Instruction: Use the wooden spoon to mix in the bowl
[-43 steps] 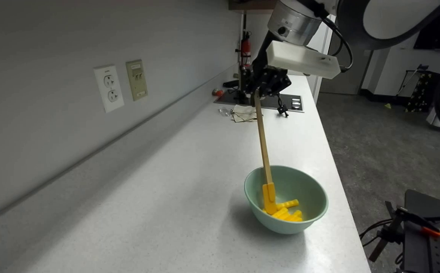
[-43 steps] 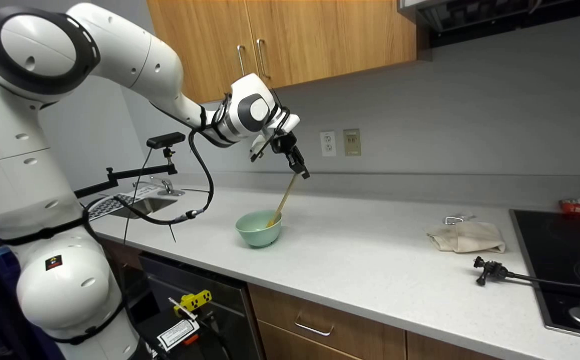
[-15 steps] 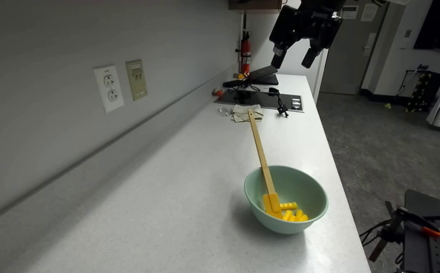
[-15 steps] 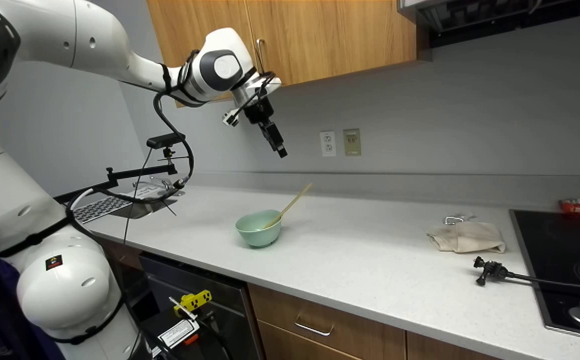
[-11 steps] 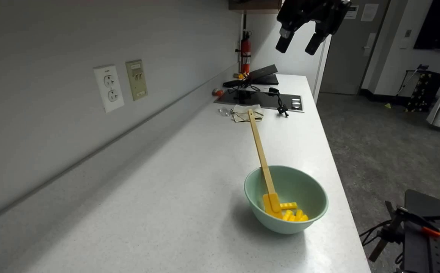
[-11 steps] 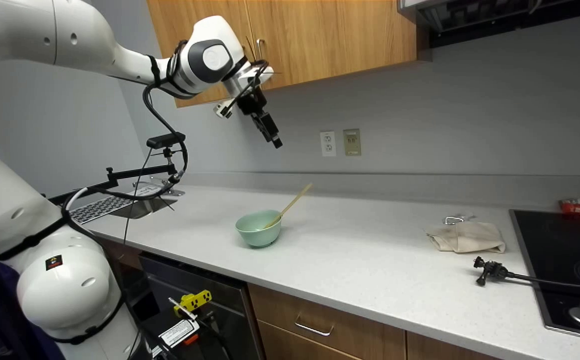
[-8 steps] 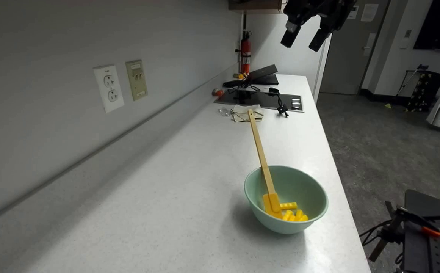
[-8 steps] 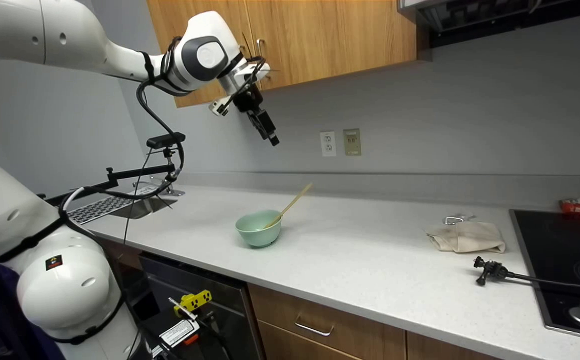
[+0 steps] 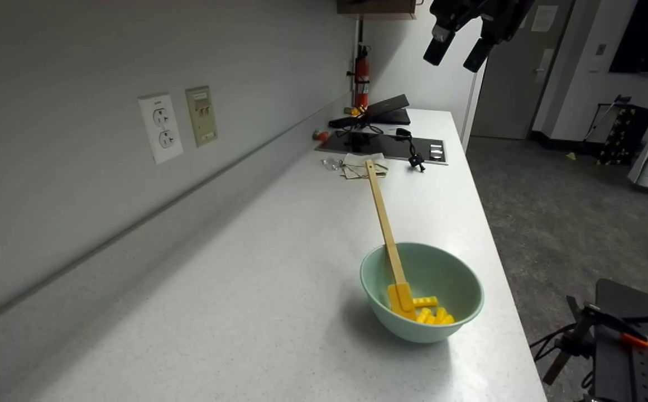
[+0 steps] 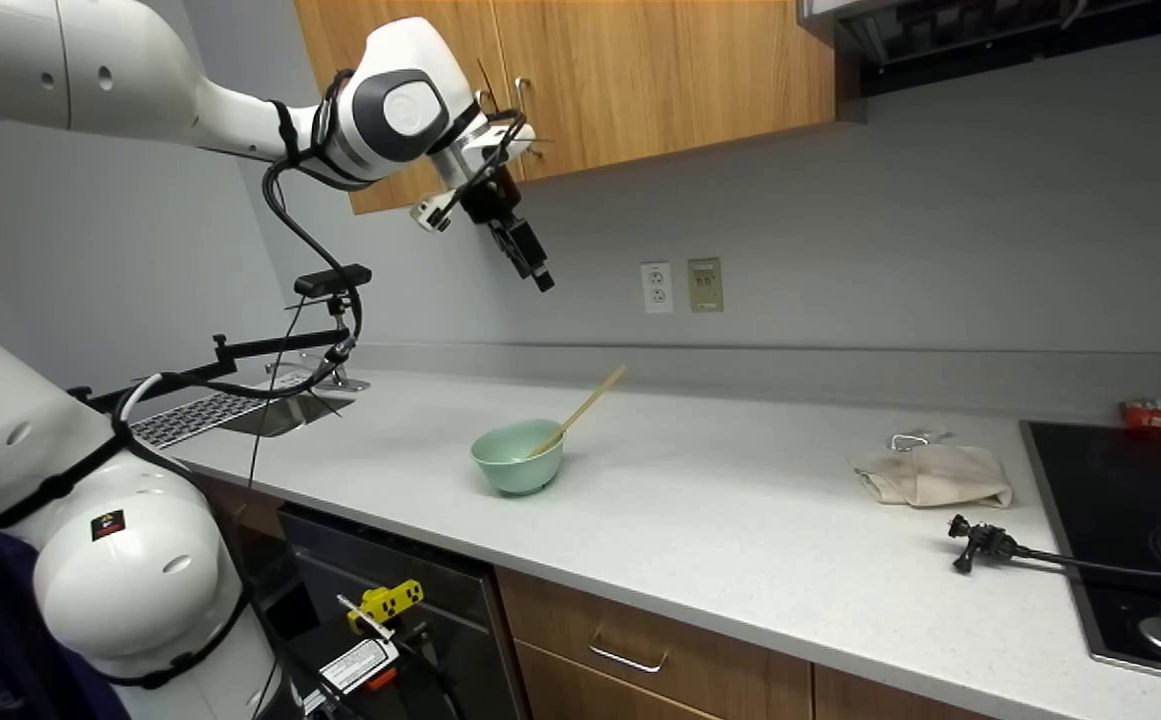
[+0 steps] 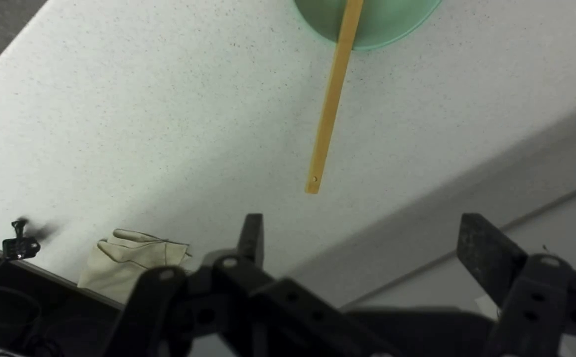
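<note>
The mint-green bowl [image 9: 449,273] rests on the white counter and holds several yellow pieces [image 9: 434,317]. Leaning in it is the wooden spoon [image 9: 384,223], its flat yellow head [image 9: 402,300] among the pieces and its handle [image 10: 592,400] slanting out over the rim. In the wrist view the free end of the spoon [image 11: 331,106] lies ahead of the fingertips, and only part of the bowl [image 11: 392,34] shows at the top edge. My gripper [image 11: 364,218] is open, its fingers wide apart around nothing. In both exterior views the gripper [image 10: 544,284] hangs well above the spoon, touching neither it nor the bowl.
A folded beige cloth [image 10: 940,474] and a black clamp mount [image 10: 985,538] lie near the dark cooktop [image 10: 1140,520]. A wall with outlets [image 10: 657,287] runs behind the counter. Wooden cabinets [image 10: 640,90] hang above, close to the arm. A sink [image 10: 285,412] is at the far left.
Nearly three seconds ago the gripper held the upper end of the spoon's handle. It has let go, and the handle has dropped lower against the rim. The open gripper has risen and drawn back.
</note>
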Tool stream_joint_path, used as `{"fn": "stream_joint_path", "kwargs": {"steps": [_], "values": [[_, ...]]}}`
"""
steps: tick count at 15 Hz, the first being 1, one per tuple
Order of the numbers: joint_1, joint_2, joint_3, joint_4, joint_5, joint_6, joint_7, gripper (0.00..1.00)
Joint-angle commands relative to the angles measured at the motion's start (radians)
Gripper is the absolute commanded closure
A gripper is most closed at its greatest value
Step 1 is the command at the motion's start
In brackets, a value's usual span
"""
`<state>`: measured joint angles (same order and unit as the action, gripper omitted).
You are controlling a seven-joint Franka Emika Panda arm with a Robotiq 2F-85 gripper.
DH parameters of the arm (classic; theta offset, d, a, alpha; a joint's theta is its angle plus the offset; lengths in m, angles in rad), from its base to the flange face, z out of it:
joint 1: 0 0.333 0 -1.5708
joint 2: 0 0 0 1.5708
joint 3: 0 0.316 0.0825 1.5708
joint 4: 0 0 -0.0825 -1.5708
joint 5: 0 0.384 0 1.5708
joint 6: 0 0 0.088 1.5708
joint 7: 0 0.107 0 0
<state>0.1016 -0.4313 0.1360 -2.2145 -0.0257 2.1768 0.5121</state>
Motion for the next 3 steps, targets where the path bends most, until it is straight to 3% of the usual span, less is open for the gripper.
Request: {"fn": "stream_joint_path", "kwargs": {"steps": [1, 3], "values": [[-0.028, -0.001, 0.026, 0.001, 0.014, -0.002, -0.011, 0.00], [-0.029, -0.003, 0.023, -0.001, 0.015, -0.002, -0.011, 0.00]]}}
